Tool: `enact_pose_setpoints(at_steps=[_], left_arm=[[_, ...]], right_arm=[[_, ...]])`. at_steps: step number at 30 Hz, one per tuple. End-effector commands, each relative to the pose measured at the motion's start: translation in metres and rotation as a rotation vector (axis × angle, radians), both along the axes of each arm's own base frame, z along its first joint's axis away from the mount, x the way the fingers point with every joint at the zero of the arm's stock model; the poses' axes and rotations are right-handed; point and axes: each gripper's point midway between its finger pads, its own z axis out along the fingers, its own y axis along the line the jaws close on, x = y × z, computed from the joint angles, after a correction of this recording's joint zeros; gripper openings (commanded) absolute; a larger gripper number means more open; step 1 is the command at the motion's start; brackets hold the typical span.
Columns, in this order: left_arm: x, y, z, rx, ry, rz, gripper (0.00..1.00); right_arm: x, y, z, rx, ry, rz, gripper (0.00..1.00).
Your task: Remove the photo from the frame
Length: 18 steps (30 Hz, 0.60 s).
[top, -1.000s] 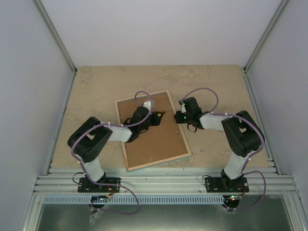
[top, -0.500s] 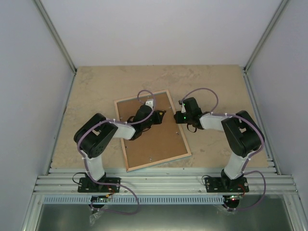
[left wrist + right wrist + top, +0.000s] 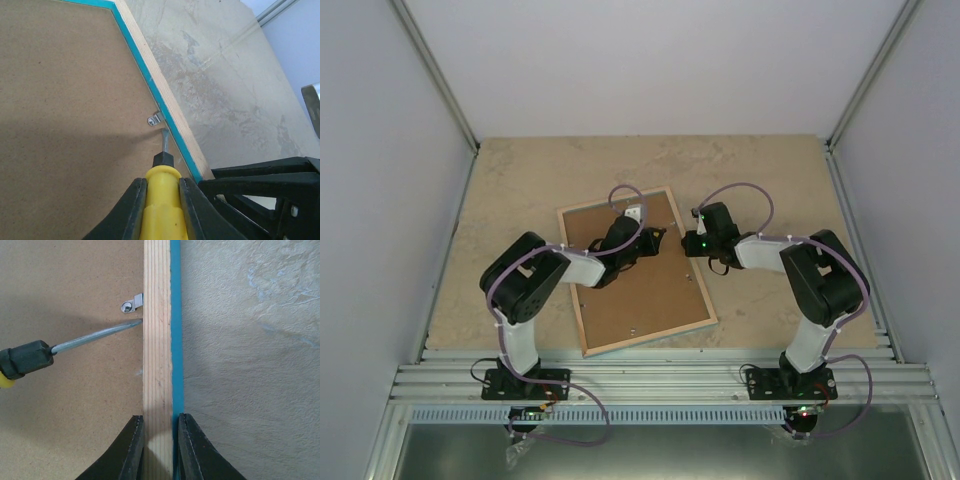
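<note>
While the right arm and the frame (image 3: 650, 337) sit where they were a second ago, the left arm has moved. Its elbow has shifted toward the right of the overhead view, and its wrist has pushed further toward the frame's upper right corner.

The frame lies face down in the middle of the marbled table (image 3: 520, 180), turned a little counter-clockwise. Its pale wood rim faces up, and a thin turquoise edge shows along the outside and again just inside the rim. A brown fibreboard backing board (image 3: 650, 295) fills the opening, so the photo itself is out of sight.

The left gripper (image 3: 161, 185) is closed on a screwdriver (image 3: 160, 205) with a yellow handle and a black collar. In the right wrist view its shaft runs from the left edge up to the rim, where the tip meets the inner edge just below a small metal retaining clip (image 3: 132, 303). The same clip shows at the centre of the left wrist view, with the blade directly beneath it.

The right gripper (image 3: 159, 422) is nearly shut on the frame's long side — one finger on the backing board side, the other against the turquoise outer edge.
</note>
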Motion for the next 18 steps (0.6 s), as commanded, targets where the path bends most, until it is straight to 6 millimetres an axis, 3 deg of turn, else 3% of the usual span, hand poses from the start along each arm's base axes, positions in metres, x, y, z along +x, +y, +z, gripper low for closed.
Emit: enact_pose_setpoints(at_steps=[1,18], left_arm=[[0.004,-0.004,0.000,0.006,-0.010,0.006,0.00],[0.017,0.007,-0.009,0.026,0.002,0.113,0.00]], right_arm=[[-0.024,0.008,-0.021,0.012,0.102,0.036,0.01],[-0.025,0.007,-0.023,0.007,0.104,0.034,0.00]])
